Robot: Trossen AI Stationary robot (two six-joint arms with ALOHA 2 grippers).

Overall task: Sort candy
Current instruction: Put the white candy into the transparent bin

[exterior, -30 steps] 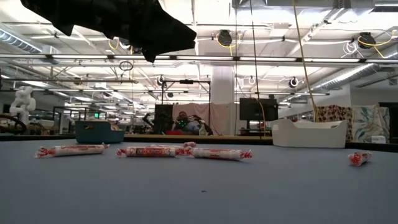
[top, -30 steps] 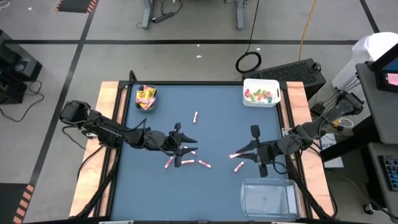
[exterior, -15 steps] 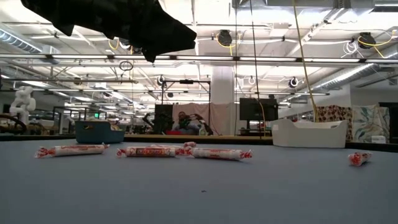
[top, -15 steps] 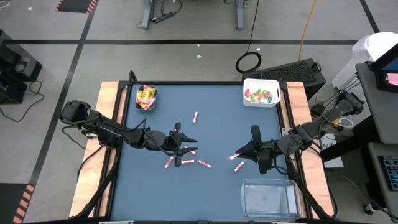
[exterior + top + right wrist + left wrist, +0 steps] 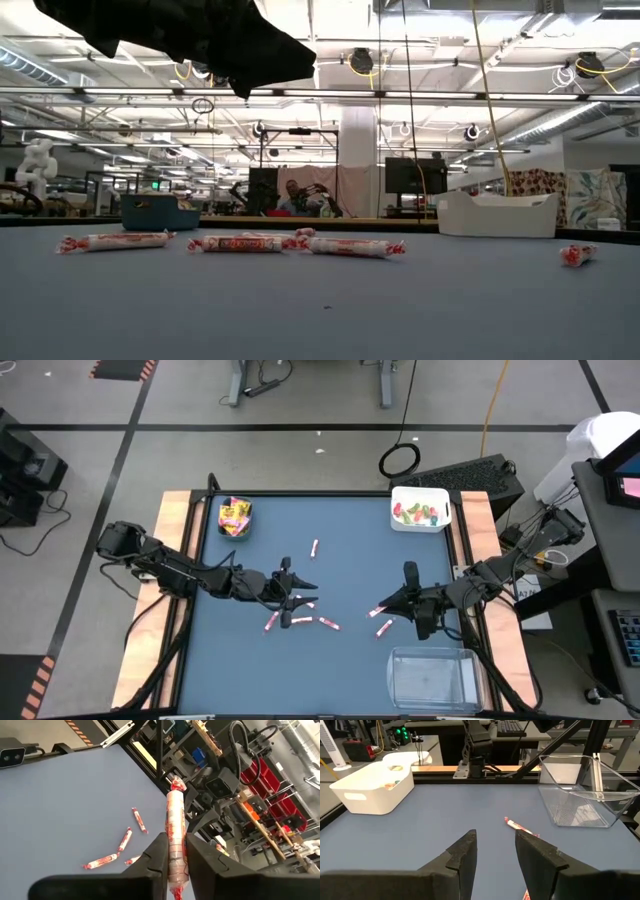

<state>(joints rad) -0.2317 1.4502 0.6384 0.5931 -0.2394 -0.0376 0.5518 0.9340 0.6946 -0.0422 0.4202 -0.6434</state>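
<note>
Your right gripper (image 5: 388, 605) has turned slightly, clenched on a candy stick (image 5: 174, 840) above the clear bin (image 5: 430, 678); carry it there. Your left gripper (image 5: 296, 598) waits, released, over the remaining sticks (image 5: 300, 616).

The left gripper (image 5: 300, 600) hangs well above the table with its fingers parted and empty. The right gripper (image 5: 385, 605) is clamped on a candy stick (image 5: 175, 827).

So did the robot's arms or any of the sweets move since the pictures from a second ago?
Only the right gripper turned a little in place between the first picture and the next; it stays shut on a thin pink-white candy stick. The left gripper still hangs open over the blue table, and the loose candy sticks, teal bin and white bin lie unchanged.
</note>
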